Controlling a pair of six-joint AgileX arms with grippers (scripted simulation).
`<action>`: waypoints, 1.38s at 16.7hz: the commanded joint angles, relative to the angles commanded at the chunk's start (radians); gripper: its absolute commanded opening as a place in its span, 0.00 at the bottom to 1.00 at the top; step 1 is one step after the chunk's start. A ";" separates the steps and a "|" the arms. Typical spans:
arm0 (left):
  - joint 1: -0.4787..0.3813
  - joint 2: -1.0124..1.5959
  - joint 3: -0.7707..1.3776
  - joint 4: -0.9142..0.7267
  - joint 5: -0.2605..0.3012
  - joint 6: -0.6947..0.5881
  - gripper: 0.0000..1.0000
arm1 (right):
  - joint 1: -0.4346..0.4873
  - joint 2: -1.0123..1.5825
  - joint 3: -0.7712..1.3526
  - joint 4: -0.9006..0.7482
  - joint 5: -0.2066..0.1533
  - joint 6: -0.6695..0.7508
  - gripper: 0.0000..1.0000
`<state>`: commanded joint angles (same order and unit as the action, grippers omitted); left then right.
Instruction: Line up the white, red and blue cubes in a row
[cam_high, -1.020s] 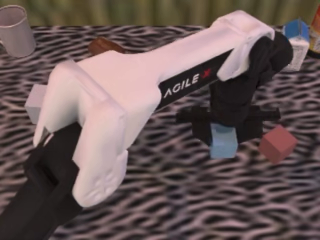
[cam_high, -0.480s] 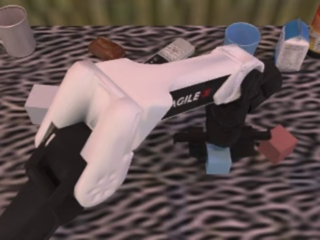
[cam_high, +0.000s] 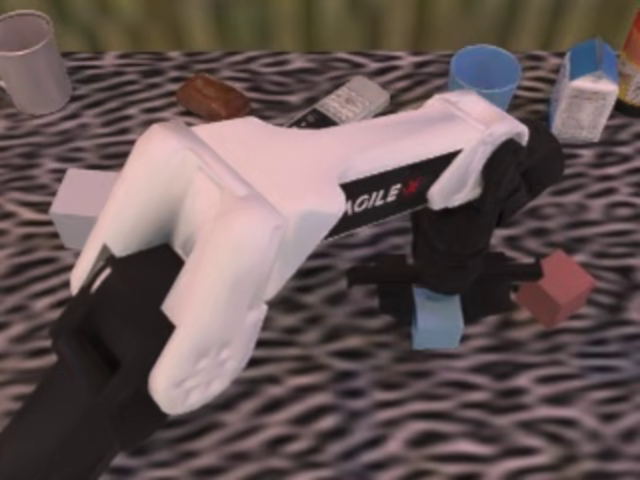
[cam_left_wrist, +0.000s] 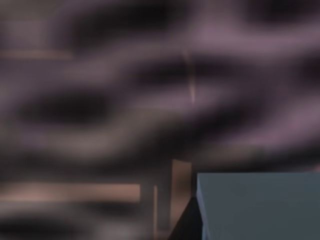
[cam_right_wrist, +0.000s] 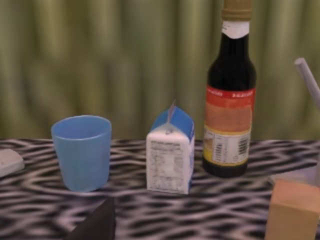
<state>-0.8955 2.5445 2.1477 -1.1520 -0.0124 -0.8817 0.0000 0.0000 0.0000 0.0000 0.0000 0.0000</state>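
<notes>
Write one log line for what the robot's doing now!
left gripper: down over blue cube | red cube: beside it, apart | white cube: far left | right arm: unseen

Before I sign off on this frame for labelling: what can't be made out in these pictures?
- White cube: top view, mostly covered by the left arm.
- Left pincer: top view, its black wrist hides whether the fingers press the blue cube beneath.
- Left wrist view: table pattern blurred; only a grey-blue corner shows.
- Right pincer: in no view.
- Bottle: right wrist view, cap cut by the edge.
</notes>
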 joint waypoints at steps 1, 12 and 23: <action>0.000 0.000 0.000 0.000 0.000 0.000 0.60 | 0.000 0.000 0.000 0.000 0.000 0.000 1.00; 0.000 0.000 0.000 0.000 0.000 0.000 1.00 | 0.000 0.000 0.000 0.000 0.000 0.000 1.00; 0.015 -0.016 0.206 -0.228 -0.001 -0.005 1.00 | 0.000 0.000 0.000 0.000 0.000 0.000 1.00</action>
<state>-0.8803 2.5288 2.3533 -1.3803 -0.0129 -0.8864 0.0000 0.0000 0.0000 0.0000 0.0000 0.0000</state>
